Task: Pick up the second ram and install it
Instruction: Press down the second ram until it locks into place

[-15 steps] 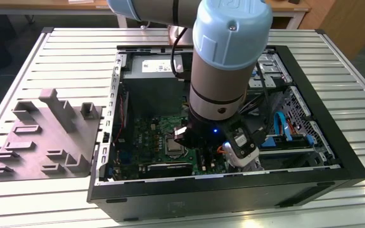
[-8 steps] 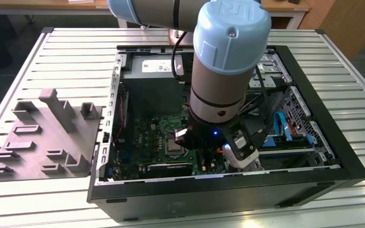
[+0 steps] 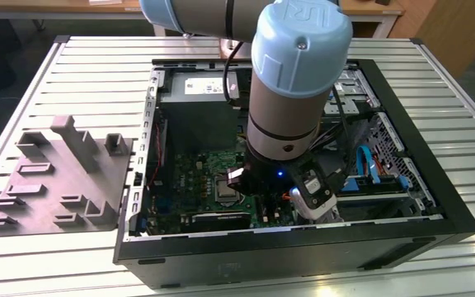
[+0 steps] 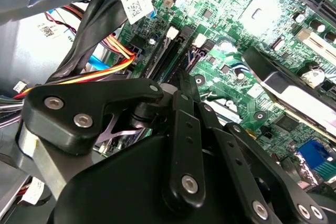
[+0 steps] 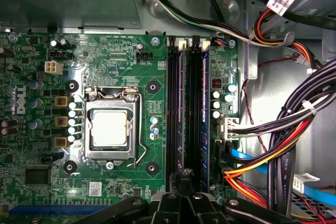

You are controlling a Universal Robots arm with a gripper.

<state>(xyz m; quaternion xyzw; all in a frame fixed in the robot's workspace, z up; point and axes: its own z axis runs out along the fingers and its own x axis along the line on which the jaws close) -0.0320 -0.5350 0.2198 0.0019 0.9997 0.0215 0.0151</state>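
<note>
The gripper [image 5: 185,178] is low inside the open computer case [image 3: 435,185], directly over the memory slots [image 5: 181,66] of the green motherboard [image 5: 121,51]. In the first wrist view its black fingers [image 5: 184,179] converge to a narrow tip at the near end of the slots; whether they are clenched on anything or released cannot be told from any view. In the second wrist view the black linkage [image 4: 184,145] sits close above the board, with the slots running away from the tip.

The second ram [image 5: 205,114] appears as a thin dark-blue edge standing upright in the slot nearer the cable bundle. A similar blue edge [image 5: 182,114] stands in the neighbouring slot nearer the processor socket [image 5: 110,127]. Whether either stick is fully seated cannot be judged.

Beyond the slots, yellow, orange and black cables [image 5: 283,145] cross the case floor. In the exterior view the arm [image 3: 295,80] descends into the case. The grey power supply [image 3: 200,86] lies at the far end. A grey moulded fixture [image 3: 56,179] rests on the slatted table [image 3: 81,68], at the exterior view's left.
</note>
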